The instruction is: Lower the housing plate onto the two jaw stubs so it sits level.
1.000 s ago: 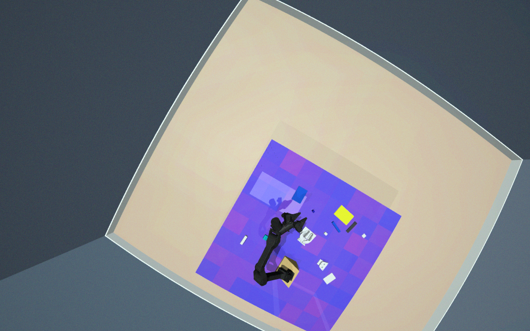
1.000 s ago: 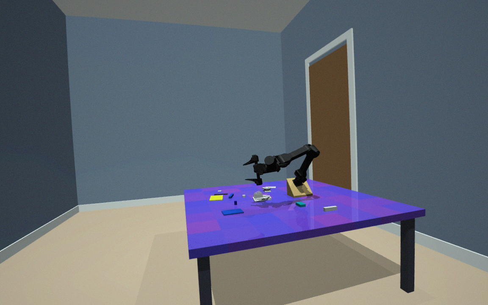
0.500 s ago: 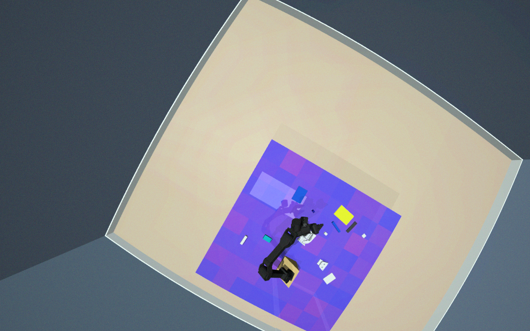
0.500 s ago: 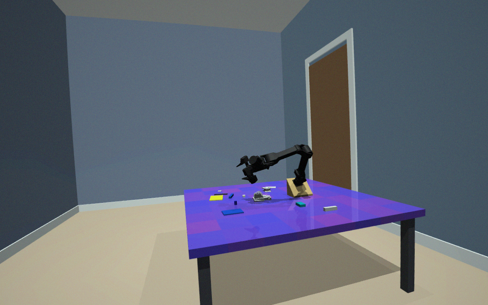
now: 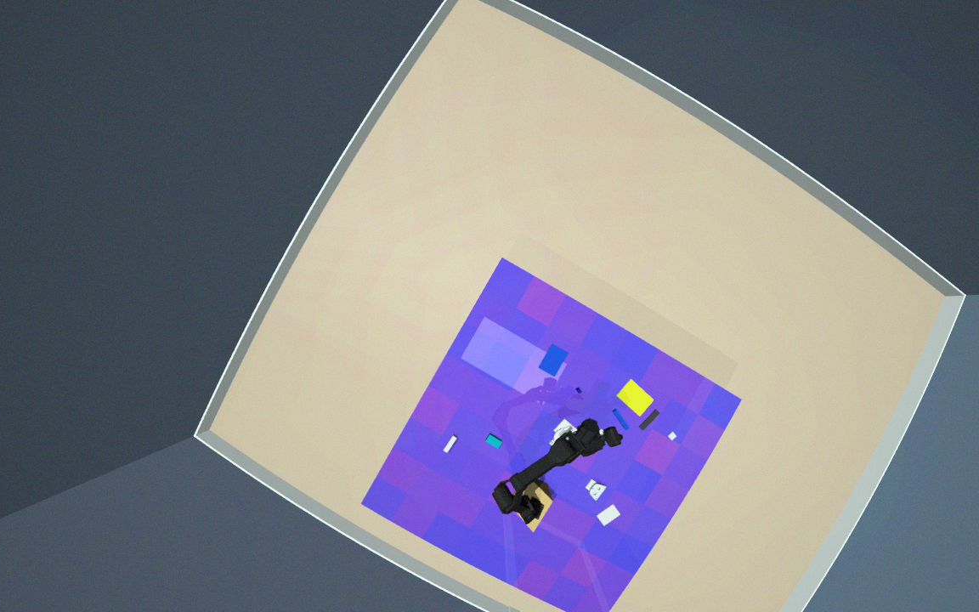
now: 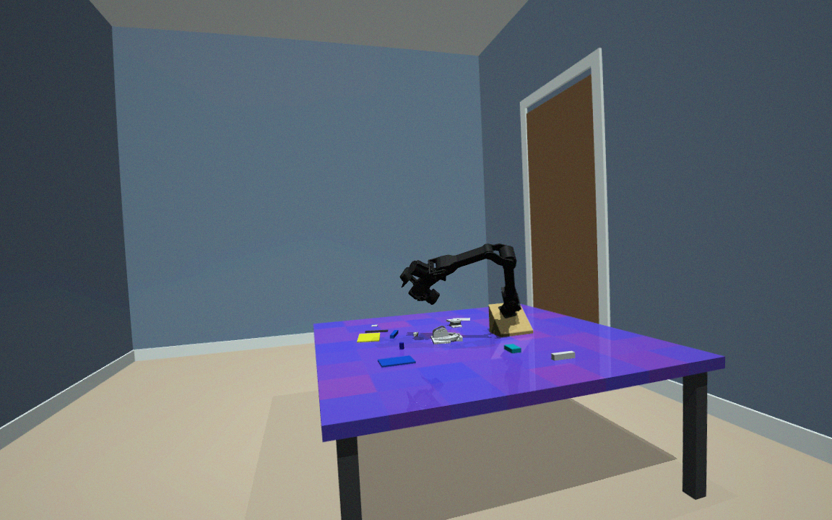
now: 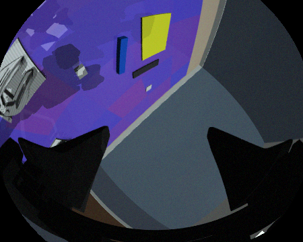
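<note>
Claw (image 5: 602,433) (image 6: 417,289) (image 7: 159,132) hovers wide, empty; from overhead, ribbed white assembly (image 5: 562,430) (image 6: 446,336) (image 7: 27,84) at its nine o'clock. Gripping the housing plate seems next.

I have my one black, jointed robot arm (image 5: 540,470) (image 6: 467,256) raised in an arch. From its foot, the upper arm (image 6: 508,281) stands nearly upright to the bulky black elbow (image 5: 504,498) (image 6: 502,252) — the highest part of me in the exterior view. The forearm reaches outward and slopes gently down to the black wrist joint (image 6: 435,266). Beyond it, my black parallel-jaw gripper (image 5: 605,435) (image 6: 416,289) (image 7: 159,132) hangs in the air, tilted downward. Through the wrist camera I see its two dark, tapered fingers spread wide — with nothing held between them.
</note>
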`<state>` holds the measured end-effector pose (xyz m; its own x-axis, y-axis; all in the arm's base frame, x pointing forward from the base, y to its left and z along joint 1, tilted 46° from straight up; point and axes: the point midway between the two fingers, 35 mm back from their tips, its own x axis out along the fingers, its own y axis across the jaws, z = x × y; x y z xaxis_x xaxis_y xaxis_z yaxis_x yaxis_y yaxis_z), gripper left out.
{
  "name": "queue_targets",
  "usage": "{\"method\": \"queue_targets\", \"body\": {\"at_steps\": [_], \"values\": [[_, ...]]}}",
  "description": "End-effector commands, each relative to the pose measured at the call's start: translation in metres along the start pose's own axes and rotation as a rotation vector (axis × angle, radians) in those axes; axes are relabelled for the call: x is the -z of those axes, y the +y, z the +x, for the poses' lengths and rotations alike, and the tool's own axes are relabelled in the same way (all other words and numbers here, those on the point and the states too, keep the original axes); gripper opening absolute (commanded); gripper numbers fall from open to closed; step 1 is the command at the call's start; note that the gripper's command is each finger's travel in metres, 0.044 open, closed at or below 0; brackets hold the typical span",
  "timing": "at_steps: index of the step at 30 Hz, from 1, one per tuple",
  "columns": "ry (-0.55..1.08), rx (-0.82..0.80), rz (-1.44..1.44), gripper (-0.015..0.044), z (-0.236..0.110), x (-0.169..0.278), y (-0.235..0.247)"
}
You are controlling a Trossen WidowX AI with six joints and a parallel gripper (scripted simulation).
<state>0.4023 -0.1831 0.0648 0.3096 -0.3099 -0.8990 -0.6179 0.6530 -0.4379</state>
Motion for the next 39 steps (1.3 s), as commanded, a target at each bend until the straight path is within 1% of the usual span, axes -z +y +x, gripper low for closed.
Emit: {"method": "queue_targets", "body": {"at_steps": [1, 10, 15, 21, 25, 31, 39], "values": [[0.012, -0.091, -0.067, 0.044, 0.021, 0.023, 0.01], [-0.014, -0.332, -0.214, 0.044, 0.066, 0.086, 0.045], [-0.077, -0.46, -0.278, 0.044, 0.085, 0.119, 0.071], [-0.167, -0.577, -0.324, 0.044, 0.1, 0.151, 0.101], [-0.243, -0.642, -0.345, 0.044, 0.107, 0.17, 0.122], [-0.408, -0.714, -0.373, 0.044, 0.114, 0.194, 0.156], [-0.658, -0.737, -0.378, 0.044, 0.116, 0.217, 0.199]]}}
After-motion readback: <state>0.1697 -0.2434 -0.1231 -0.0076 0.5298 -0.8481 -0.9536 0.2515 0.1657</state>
